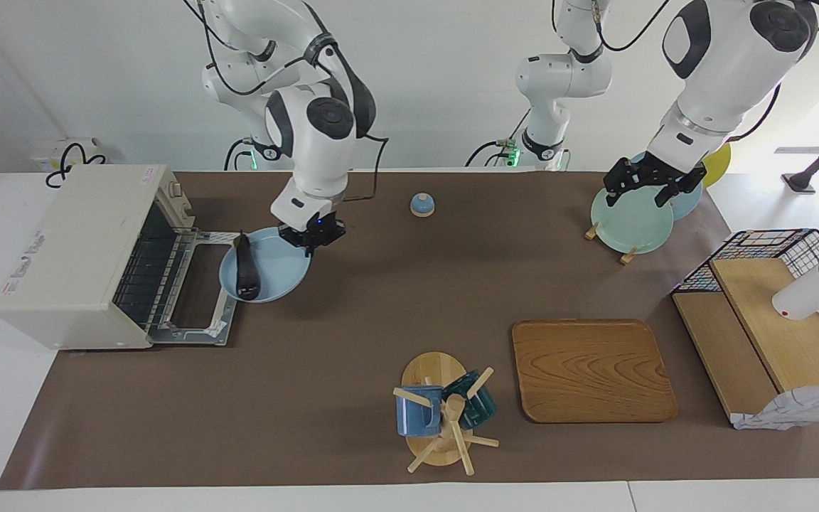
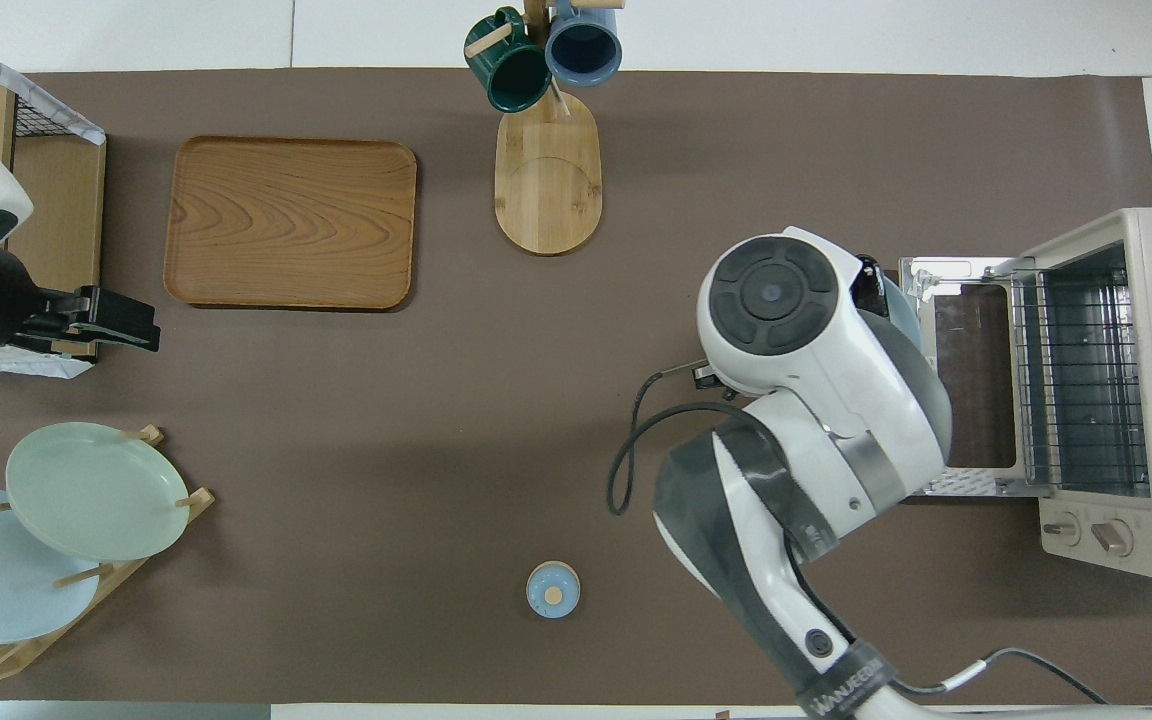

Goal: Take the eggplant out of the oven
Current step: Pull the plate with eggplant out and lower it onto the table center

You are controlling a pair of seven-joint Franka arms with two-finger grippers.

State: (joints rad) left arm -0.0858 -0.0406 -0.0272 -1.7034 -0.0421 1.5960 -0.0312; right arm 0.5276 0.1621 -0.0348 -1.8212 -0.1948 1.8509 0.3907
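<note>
The eggplant (image 1: 245,267) lies on a light blue plate (image 1: 278,270) gripped at its rim by the right gripper (image 1: 309,238), jaws clamped, beside the oven (image 1: 89,252) door. Left gripper (image 1: 640,186), jaws wide, beside racked plates (image 1: 630,224).

The oven (image 1: 82,256) stands at the right arm's end of the table with its door (image 1: 200,284) dropped flat, so the mouth is unblocked apart from the wire rack (image 2: 1081,385) inside. Just in front of the door, the blue plate (image 1: 278,274) bearing the eggplant (image 1: 246,267) fills the approach, with the right gripper (image 1: 310,238) at its rim. Bare brown mat (image 1: 395,299) spreads across the table's middle, broken only by a small bell (image 1: 422,205), a mug rack (image 1: 438,416) and a wooden tray (image 1: 591,370).
</note>
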